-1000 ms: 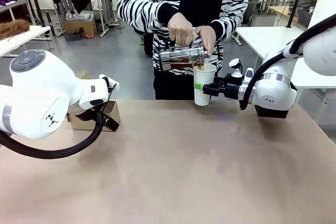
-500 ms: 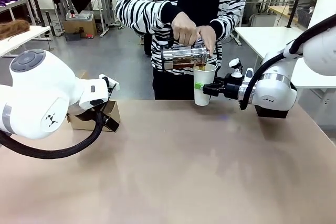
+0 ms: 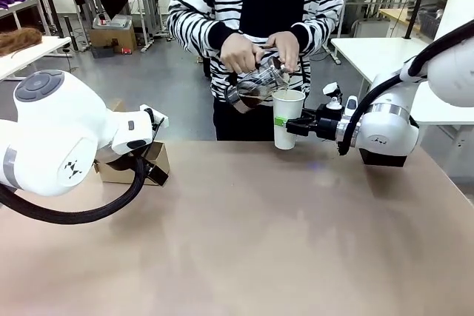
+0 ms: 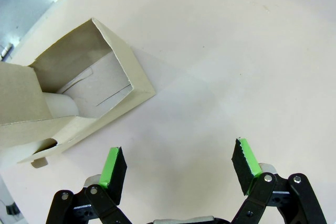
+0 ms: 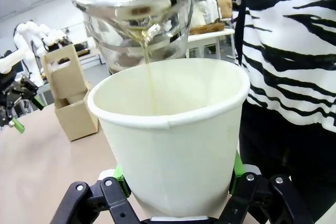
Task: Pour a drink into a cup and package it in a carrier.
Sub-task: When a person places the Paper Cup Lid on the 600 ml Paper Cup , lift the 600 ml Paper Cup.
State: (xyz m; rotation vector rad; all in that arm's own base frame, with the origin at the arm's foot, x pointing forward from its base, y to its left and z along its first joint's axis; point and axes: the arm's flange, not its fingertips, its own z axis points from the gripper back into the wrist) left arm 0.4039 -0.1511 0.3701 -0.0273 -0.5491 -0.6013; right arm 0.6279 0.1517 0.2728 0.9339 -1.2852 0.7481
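Our right gripper [image 5: 178,177] clamps the white cup [image 5: 173,145] between green pads [image 5: 237,166]. Above its rim we see the tilted glass jug [image 5: 137,24] (a thin stream of the drink [image 5: 149,74] falls inside). The carrier [image 5: 71,100] stands farther back on the table [image 5: 37,156].

Left arm [image 3: 59,138] hides none of the carrier [image 3: 115,173]; frame's top edge crops the jug [image 5: 139,24]; right end effector [image 5: 179,171] masks the base of the cup [image 5: 173,140].

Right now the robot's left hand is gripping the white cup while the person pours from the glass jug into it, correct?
No: it is the right hand gripping the cup, as the front view shows. The left hand hangs open beside the carrier. The person does pour from the glass jug into it.
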